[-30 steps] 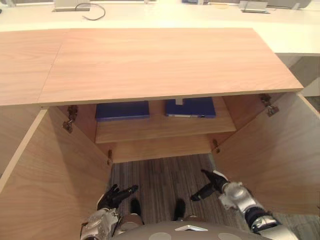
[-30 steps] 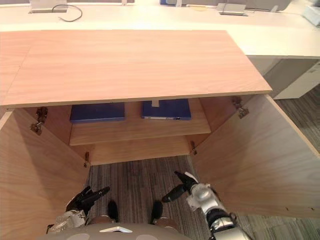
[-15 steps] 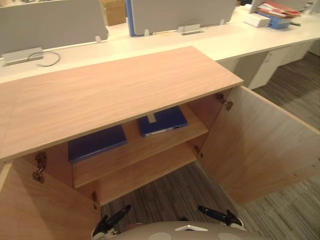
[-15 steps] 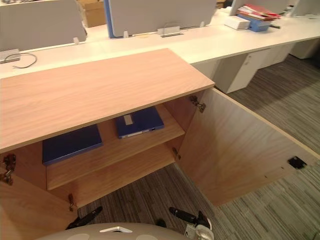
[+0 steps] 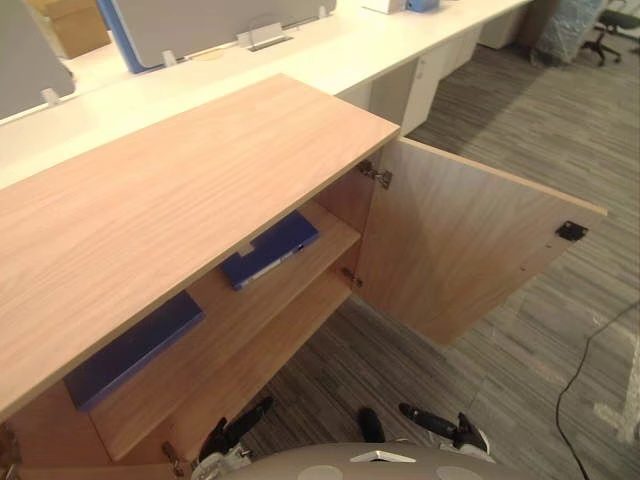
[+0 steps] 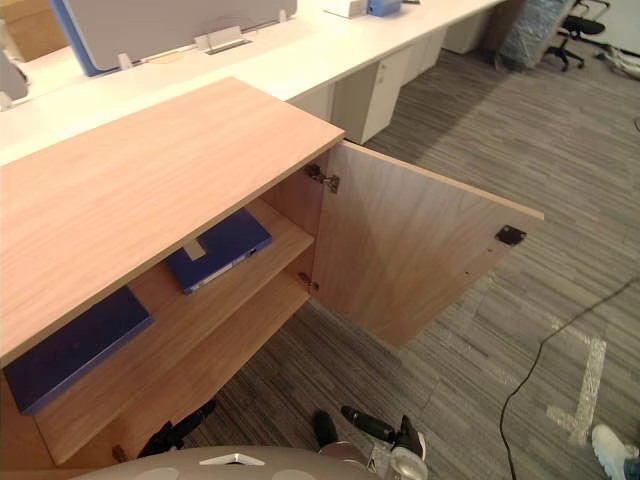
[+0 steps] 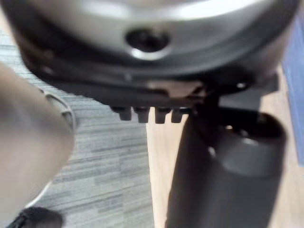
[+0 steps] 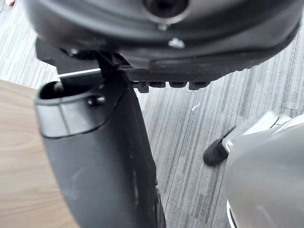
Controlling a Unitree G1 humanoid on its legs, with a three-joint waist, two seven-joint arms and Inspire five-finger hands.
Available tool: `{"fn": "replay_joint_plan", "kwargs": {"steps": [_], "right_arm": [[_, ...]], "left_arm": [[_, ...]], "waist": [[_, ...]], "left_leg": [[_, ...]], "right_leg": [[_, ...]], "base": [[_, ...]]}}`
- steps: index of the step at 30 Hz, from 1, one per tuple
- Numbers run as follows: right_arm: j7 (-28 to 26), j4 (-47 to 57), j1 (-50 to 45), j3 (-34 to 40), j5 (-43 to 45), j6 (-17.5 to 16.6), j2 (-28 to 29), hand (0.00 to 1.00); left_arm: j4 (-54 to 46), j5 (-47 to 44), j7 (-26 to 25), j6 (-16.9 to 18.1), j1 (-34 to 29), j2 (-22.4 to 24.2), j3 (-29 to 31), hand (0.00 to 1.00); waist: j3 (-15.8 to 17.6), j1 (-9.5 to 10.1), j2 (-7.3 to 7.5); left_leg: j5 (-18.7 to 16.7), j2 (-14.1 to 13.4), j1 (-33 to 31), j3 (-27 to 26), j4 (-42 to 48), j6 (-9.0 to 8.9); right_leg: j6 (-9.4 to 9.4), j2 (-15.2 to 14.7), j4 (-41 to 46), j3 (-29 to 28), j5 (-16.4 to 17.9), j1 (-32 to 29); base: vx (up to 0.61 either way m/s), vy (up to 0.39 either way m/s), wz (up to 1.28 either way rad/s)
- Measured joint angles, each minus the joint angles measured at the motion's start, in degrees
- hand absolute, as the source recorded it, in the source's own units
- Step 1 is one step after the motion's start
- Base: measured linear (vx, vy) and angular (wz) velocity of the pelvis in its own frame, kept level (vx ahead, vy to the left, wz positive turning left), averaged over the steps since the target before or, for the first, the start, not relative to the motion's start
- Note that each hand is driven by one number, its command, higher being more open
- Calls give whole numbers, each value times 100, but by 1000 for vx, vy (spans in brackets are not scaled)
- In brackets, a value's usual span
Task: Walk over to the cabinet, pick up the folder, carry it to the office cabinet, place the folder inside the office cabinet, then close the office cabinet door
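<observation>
Folder (image 5: 270, 250), blue with a white label, lies flat on the upper shelf (image 5: 222, 315) inside the office cabinet (image 5: 180, 190), at the end nearest the open door (image 5: 460, 240). Its long axis runs roughly along the shelf's front edge. A second blue folder (image 5: 135, 348) lies on the same shelf, farther from the door. Both hands hang low in front of the cabinet, fingers straight, holding nothing. The right hand (image 5: 440, 424) is nearer the door than the left hand (image 5: 235, 432). Closing the door appears to be what remains.
</observation>
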State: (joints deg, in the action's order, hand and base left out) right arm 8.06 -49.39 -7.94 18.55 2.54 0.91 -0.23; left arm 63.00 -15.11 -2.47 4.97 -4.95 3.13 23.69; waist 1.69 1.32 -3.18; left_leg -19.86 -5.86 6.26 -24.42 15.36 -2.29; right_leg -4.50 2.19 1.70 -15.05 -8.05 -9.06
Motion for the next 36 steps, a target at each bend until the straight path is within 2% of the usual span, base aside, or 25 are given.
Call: {"fn": "replay_joint_plan", "kwargs": {"steps": [1,2,3,4,5,6,8,9,10,15,21,27,32,36], "right_arm": [[5,228,44,-33,-6,6,18,100],[31,387,90,-6,-6,9,26,100],[89,560,155,116,-5,43,5,100],[175,681,154,196,-2,45,11,100],[237,820,168,277,-2,45,-5,100],[251,908,185,351,-5,45,-26,100],[312,1113,319,578,-6,36,-157,100],[376,1116,461,780,-6,37,-287,100],[444,1115,551,1024,-4,37,-418,100],[647,1282,742,1452,-2,36,-686,100],[594,1754,786,1386,-5,37,-689,100],[405,1905,1188,1140,-3,34,-1237,100],[354,1898,1557,1112,70,-25,-1972,100],[227,1681,2105,790,578,-77,-2687,100]], "left_arm": [[-47,3,5,0,40,11,-104,100],[-151,16,11,3,72,39,-163,100],[-296,25,24,12,82,67,-331,100],[-358,26,46,13,48,25,-378,100],[-384,25,44,13,-17,-45,-373,100],[-371,28,41,11,-37,-52,-374,100],[-293,35,59,5,-145,-120,-516,100],[-239,127,84,-12,-154,-174,-654,100],[-224,262,115,-13,-176,-212,-801,100],[-221,456,144,-14,-213,-410,-1011,100],[-228,457,146,-16,-230,-561,-1170,100],[-231,455,166,-21,-222,-609,-1229,100],[-222,456,202,-22,-233,-658,-1413,100],[-218,454,232,-22,-264,-785,-1480,100]], "waist": [[78,-3,-36],[133,-25,-40],[202,-28,-39],[230,-24,4],[225,-16,81],[216,-15,87],[183,-17,14],[184,-35,11],[187,-69,4],[224,-136,57],[209,-156,108],[210,-149,72],[209,-157,71],[197,-176,53]], "left_leg": [[19,-62,83,-111,-26,28],[20,-48,122,-155,-39,31],[19,-11,198,-202,-11,32],[5,27,302,-282,26,28],[-13,65,432,-294,45,7],[-13,69,441,-257,45,7],[-12,35,390,-39,31,11],[-12,48,299,107,28,11],[-12,53,201,243,2,11],[-2,119,171,441,-307,25],[46,213,123,430,-370,41],[61,254,119,770,-370,32],[66,325,118,981,-365,35],[70,371,116,1025,-348,36]], "right_leg": [[235,9,298,594,124,-142],[811,-144,723,1515,595,-323],[1214,-631,1495,2681,1060,-535],[1267,-970,1888,3249,1084,-544],[1035,-1058,2057,3455,1059,-494],[924,-1014,2024,3440,999,-461],[703,-891,1693,3323,869,-413],[504,-826,1446,3278,776,-406],[404,-777,1242,3278,676,-404],[388,-624,631,3200,278,-322],[345,-497,-590,3168,-398,118],[376,-506,-666,3160,-428,159],[357,-582,-670,3225,-401,208],[356,-622,-669,3221,-402,216]], "base": [[69,-38,-45],[48,-30,-34],[23,-14,-19],[27,-10,-26],[39,-35,-31],[48,-61,-39],[60,-98,-43],[37,-123,-27],[-5,-68,-7],[-51,-10,-8],[-13,29,-6],[53,58,1],[24,71,10],[17,58,0]]}}
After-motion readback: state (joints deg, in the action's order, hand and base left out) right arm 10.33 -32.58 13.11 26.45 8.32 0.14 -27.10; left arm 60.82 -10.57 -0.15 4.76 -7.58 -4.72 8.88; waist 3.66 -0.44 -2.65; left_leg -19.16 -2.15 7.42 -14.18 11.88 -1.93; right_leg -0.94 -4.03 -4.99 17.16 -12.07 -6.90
